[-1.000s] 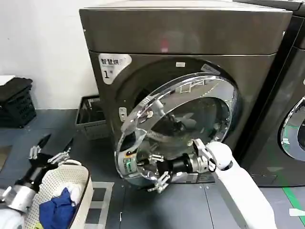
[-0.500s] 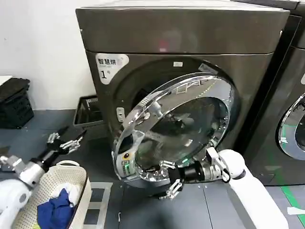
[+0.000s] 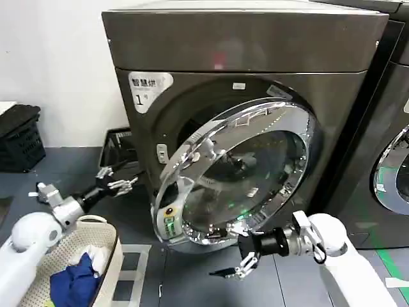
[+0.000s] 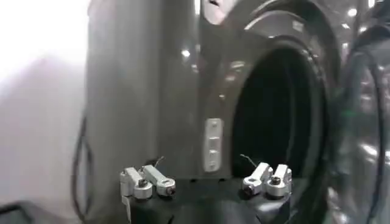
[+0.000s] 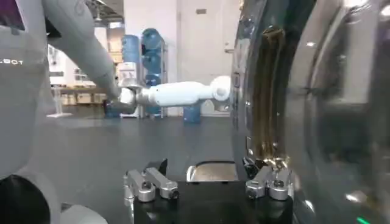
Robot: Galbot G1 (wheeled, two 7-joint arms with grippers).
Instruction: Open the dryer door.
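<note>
Dryer door (image 3: 239,173) is part open, swung out from the left edge and hinged on the right of the dryer (image 3: 243,57), dark drum mouth showing behind it. My right claw (image 3: 246,262) sits low, just under the door's chrome bottom rim, fingers apart, gripping nothing. My left claw (image 3: 115,182) is reaching toward the gap at the door's free edge, fingers apart too, not touching. Step in hand looks like swinging the door wider. Next move probably needs my left claw hooked behind that free edge, then a pull outward. White corner label (image 3: 148,89) reads "1" plus Chinese characters I can't make out.
</note>
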